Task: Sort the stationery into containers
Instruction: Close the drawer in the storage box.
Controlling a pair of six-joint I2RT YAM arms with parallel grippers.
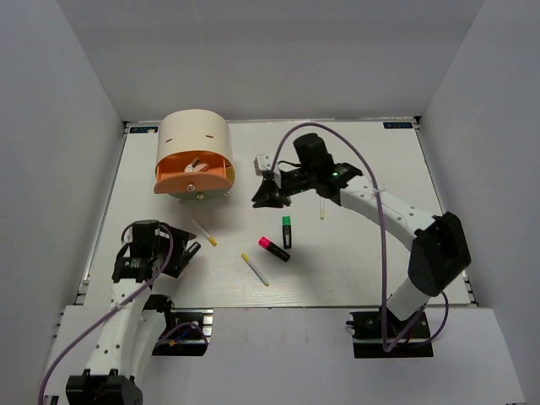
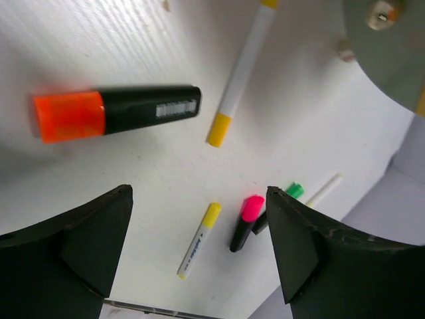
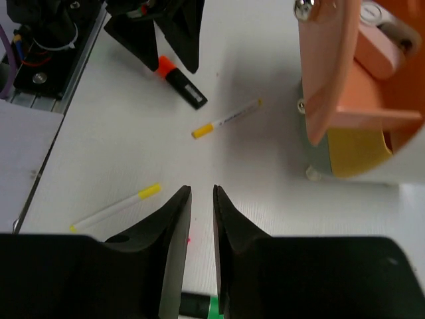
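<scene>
The beige cabinet (image 1: 192, 135) stands at the back left with its orange drawer (image 3: 345, 86) pulled out and a pink-white eraser (image 3: 382, 56) inside; the grey-green drawer (image 3: 355, 149) sits below it. My right gripper (image 1: 268, 196) hovers just right of the cabinet, its jaws a narrow gap apart and empty (image 3: 201, 189). My left gripper (image 2: 199, 193) is open over the table near the orange-capped highlighter (image 2: 116, 113). Loose on the table are white pens (image 1: 204, 233) (image 1: 256, 269) (image 1: 321, 209), a pink-capped highlighter (image 1: 274, 249) and a green-capped highlighter (image 1: 287, 231).
White walls close in the table on three sides. The table's near edge and a metal rail (image 3: 40, 86) run just in front of the left arm's base. The right arm's purple cable (image 1: 384, 245) loops above the right half of the table.
</scene>
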